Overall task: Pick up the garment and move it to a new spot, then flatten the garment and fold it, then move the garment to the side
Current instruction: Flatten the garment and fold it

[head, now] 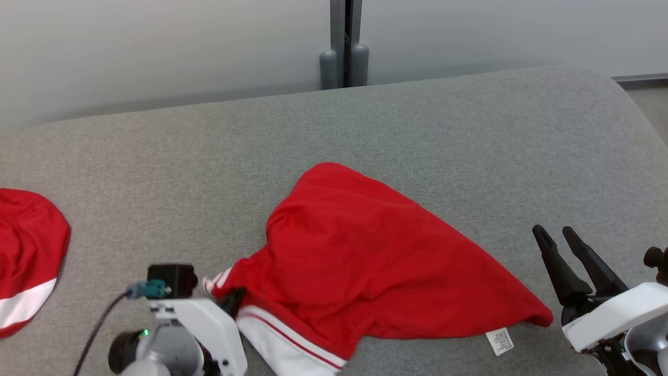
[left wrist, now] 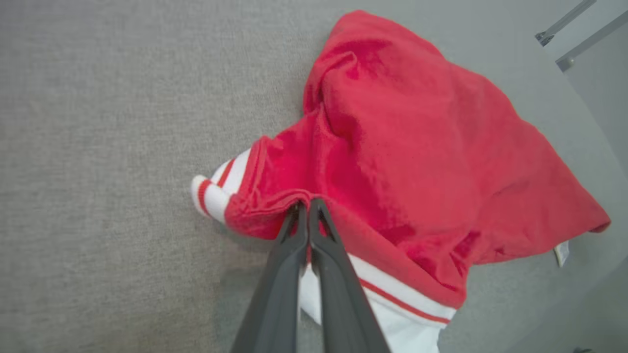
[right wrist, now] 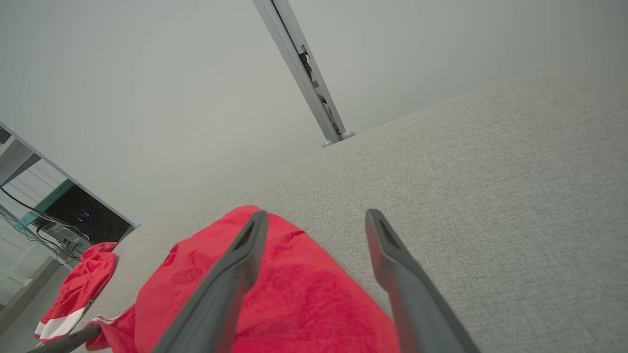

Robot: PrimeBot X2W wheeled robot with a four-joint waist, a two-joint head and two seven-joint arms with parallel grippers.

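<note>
The garment (head: pixel 365 261) is a red shirt with white, red-striped trim, lying bunched on the grey cloth surface (head: pixel 156 172) near the front middle. My left gripper (left wrist: pixel 308 206) is shut on a fold of its red fabric beside the striped cuff (left wrist: pixel 211 193); in the head view that gripper (head: pixel 232 302) sits at the garment's left edge. At the right my right gripper (head: pixel 553 234) stands open, hovering just off the garment's right corner with nothing between its fingers. The right wrist view has the garment (right wrist: pixel 294 294) lying below and beyond the open right gripper (right wrist: pixel 316 218).
A second red and white garment (head: pixel 26 256) lies at the far left edge of the surface. A white care label (head: pixel 500 341) sticks out at the near garment's right corner. A grey post (head: pixel 344 47) stands behind the surface against a pale wall.
</note>
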